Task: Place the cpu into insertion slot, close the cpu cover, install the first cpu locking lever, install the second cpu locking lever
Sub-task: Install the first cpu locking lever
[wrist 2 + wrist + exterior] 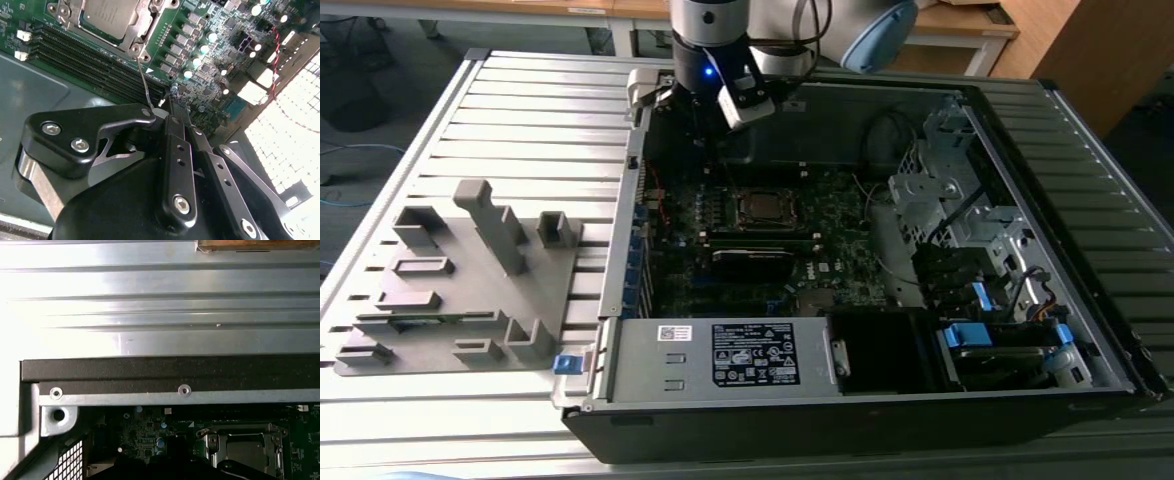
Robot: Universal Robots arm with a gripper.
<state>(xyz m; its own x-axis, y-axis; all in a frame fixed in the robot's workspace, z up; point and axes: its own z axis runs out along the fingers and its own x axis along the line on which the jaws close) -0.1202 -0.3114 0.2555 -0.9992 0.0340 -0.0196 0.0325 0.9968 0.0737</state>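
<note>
The cpu (107,15) lies in the insertion slot (761,207) on the motherboard, its dull silver face showing. The cpu cover (146,26) lies flat around it as a silvery frame. A thin wire locking lever (144,82) rises from the socket's corner up to my fingertips. My gripper (167,100) is shut, its black fingers pressed together right beside the lever's free end; I cannot tell whether they pinch it. In the exterior view the gripper (718,125) hangs over the far edge of the open case, behind the socket. The first wrist view shows the slot (245,447) below the case rim (150,375).
Long black memory slots (90,65) run beside the socket. A black card (754,262) sits in front of it. A labelled power supply (720,355) fills the near end, a drive cage (961,210) the exterior view's right. A grey fixture block (467,270) stands on the exterior view's left.
</note>
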